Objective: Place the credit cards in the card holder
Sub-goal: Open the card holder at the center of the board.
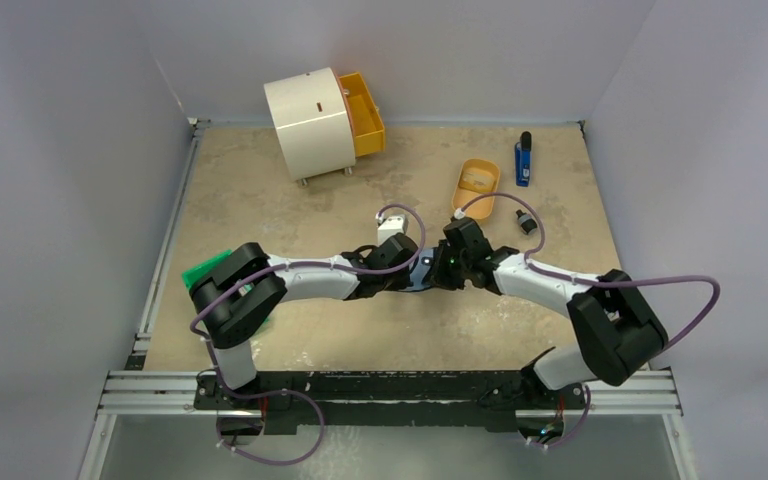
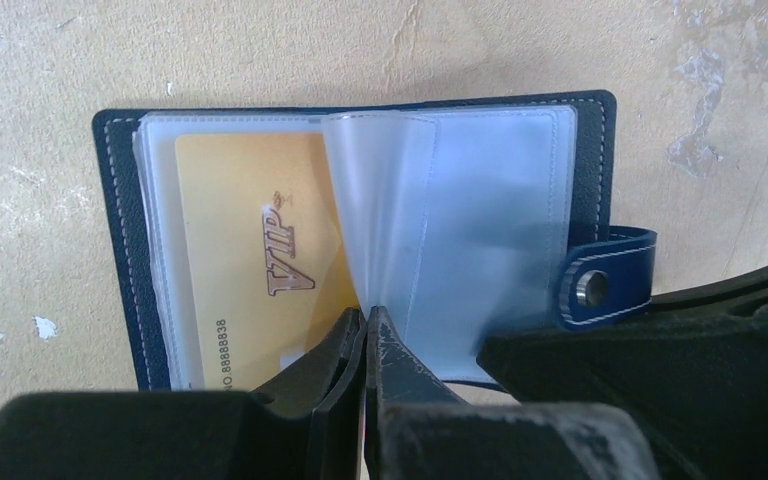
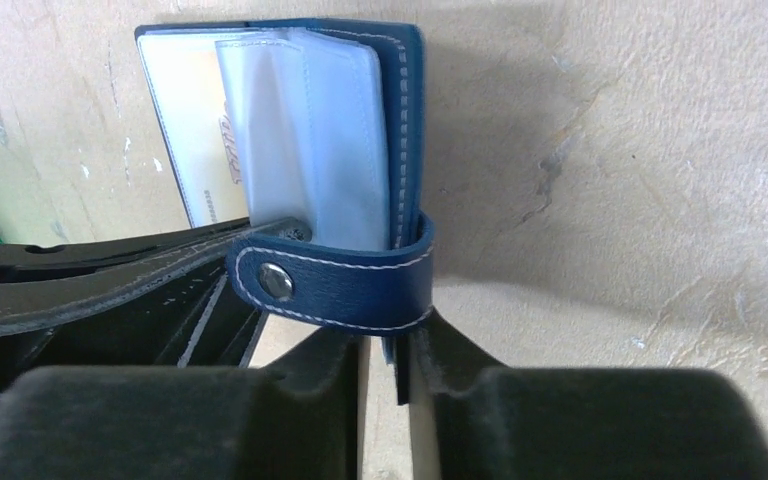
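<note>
The navy card holder (image 2: 120,250) lies open on the table between both grippers, and is mostly hidden in the top view (image 1: 422,281). A yellow VIP credit card (image 2: 240,250) sits in its left clear pocket. My left gripper (image 2: 367,312) is shut on the lower edge of a clear plastic sleeve (image 2: 380,200) and lifts it. My right gripper (image 3: 385,345) has its jaws close together on the card holder's right cover edge (image 3: 410,120), just below the snap tab (image 3: 340,280). More tan cards (image 1: 477,180) seem to lie in the orange oval tray (image 1: 472,212).
A white round cabinet (image 1: 310,122) with a yellow drawer (image 1: 365,112) stands at the back. A blue object (image 1: 523,160) and a small black object (image 1: 526,222) lie at the back right. A green box (image 1: 205,268) sits by the left arm.
</note>
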Available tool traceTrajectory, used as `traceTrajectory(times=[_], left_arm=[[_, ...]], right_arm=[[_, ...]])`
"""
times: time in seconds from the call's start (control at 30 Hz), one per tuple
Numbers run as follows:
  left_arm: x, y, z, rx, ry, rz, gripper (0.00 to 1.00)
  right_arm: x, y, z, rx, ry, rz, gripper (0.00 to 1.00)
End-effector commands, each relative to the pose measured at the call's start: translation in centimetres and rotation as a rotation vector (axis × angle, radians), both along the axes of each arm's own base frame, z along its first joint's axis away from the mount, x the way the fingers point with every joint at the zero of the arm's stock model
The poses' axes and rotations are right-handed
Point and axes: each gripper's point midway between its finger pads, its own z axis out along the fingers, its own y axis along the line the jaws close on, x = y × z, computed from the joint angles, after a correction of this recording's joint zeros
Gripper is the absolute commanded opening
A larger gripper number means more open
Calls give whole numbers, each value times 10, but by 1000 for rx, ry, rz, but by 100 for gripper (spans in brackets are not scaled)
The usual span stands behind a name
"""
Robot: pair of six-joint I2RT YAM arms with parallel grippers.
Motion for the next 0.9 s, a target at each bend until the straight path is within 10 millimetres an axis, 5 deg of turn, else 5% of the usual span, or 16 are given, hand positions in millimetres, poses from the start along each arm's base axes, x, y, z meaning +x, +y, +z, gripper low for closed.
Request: traceTrajectory(times=[0.0,0.03,0.13,0.3,0.57,0.73,0.87], left_arm=[[4,-2,15,-28,-25,9,0],[5,-1,18,-30,-30,14,0],[6,5,31,-36,-54,32,21],[8,14,67,-74,-113,56,42],[-9,-18,98,-276,-96,-63,36],[-17,-27,80,-285,-44,-101,21],[-19,-16,68,-249,-50,-90,28]], right_arm=[[15,6,13,15,-43,6,13],[15,7,14,18,-47,8,7],[15,6,18,16,-54,11,0],[12,5,22,20,-55,15,0],[14,7,26,39,-81,17,0],[15,12,31,72,-89,21,0],[11,17,36,117,-84,27,0]])
